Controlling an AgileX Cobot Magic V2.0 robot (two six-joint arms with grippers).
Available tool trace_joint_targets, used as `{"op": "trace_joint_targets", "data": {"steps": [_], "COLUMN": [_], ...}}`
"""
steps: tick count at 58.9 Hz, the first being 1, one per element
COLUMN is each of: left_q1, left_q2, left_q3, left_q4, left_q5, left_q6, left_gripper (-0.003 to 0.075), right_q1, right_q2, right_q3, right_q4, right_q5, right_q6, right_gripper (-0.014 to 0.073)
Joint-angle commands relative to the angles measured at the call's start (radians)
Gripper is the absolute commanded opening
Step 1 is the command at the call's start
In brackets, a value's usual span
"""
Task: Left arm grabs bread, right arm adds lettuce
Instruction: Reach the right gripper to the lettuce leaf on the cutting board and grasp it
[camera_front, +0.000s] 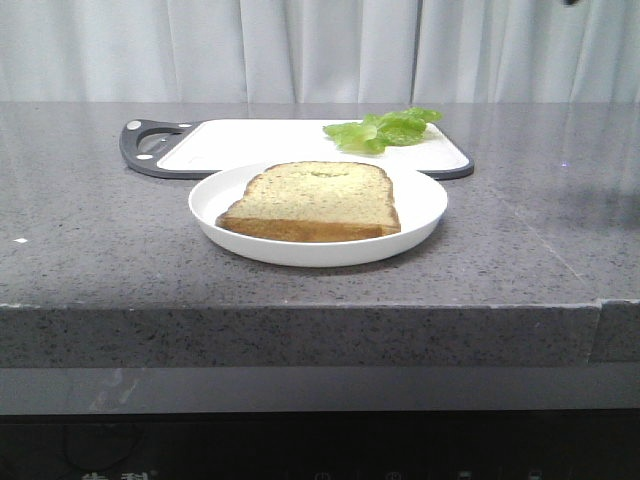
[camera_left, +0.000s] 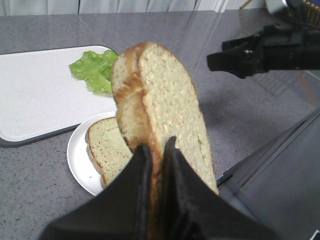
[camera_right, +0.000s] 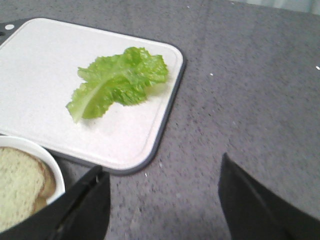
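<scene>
Right wrist view shows the right gripper (camera_right: 162, 200) wide apart near the cutting board (camera_right: 30, 90), where the soft, floppy lettuce (camera_right: 117, 82) wants a gentle pinch at its pale stem.

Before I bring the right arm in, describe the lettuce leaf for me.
The lettuce is one ruffled, bright green leaf with a paler central rib, lying flat near the corner of the white cutting board, behind the plate. Only the board touches it. The right tool is open, off the board, not touching it.

Lettuce (camera_right: 117, 82) on white cutting board (camera_right: 45, 85)
</scene>
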Motion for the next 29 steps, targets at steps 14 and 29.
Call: {"op": "trace_joint_targets", "data": {"steps": [14, 29], "left_q1": [-0.001, -0.001], "left_q2": [-0.02, -0.02], "left_q3": [-0.012, -0.012], "left_q4": [-0.024, -0.023], "left_q5": [-0.078, -0.082], "left_q6": [0.0, 0.0], "left_gripper": [-0.002, -0.002], "right_q1": [0.037, 0.05], "right_q2": [0.379, 0.624], "right_q3": [-0.463, -0.774], "right_q4": [-0.009, -0.009], "right_q5": [0.102, 0.283], "right_q6": [-0.099, -0.165], "right_gripper": [0.0487, 0.0487]}}
